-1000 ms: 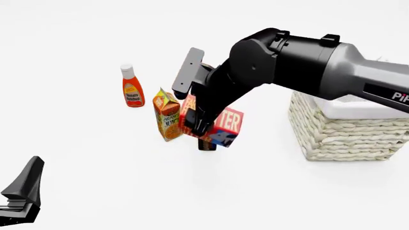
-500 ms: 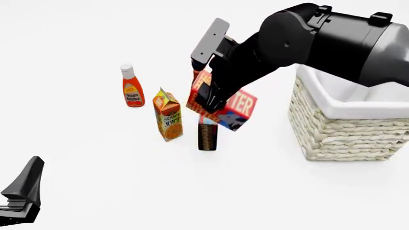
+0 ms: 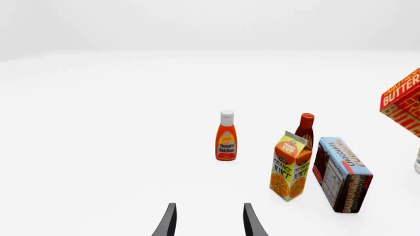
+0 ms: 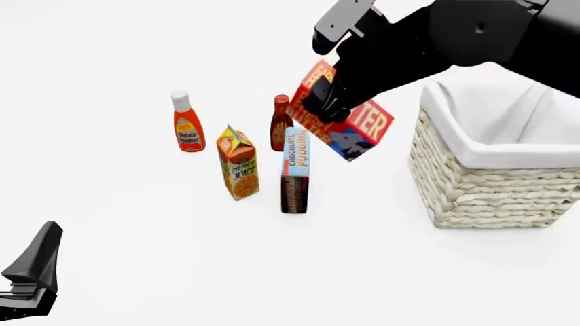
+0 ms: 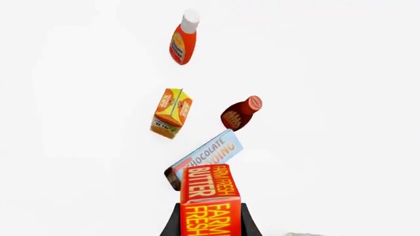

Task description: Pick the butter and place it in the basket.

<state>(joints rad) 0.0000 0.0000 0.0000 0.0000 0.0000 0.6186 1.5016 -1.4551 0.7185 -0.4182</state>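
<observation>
The butter (image 4: pixel 367 125), a red-orange carton, hangs tilted in the air, just left of the basket (image 4: pixel 480 183) and about level with its rim. My right gripper (image 4: pixel 314 107) is shut on the carton's left end. In the right wrist view the butter (image 5: pixel 210 196) sits between the two dark fingers of the right gripper (image 5: pixel 210 226). The left wrist view catches the butter (image 3: pixel 404 101) at its edge. My left gripper (image 4: pixel 32 272) rests at the near left, and the left gripper (image 3: pixel 210 223) is open with nothing in it.
On the table left of the basket stand a ketchup bottle (image 4: pixel 187 125), an orange juice carton (image 4: pixel 238 163), a chocolate pudding box (image 4: pixel 295 170) and a dark red sauce bottle (image 4: pixel 281 125). The butter hangs above and right of the pudding box.
The right arm has carried the butter up and to the right, nearer the basket. The pudding box and sauce bottle now show behind it. The left arm has not moved.
</observation>
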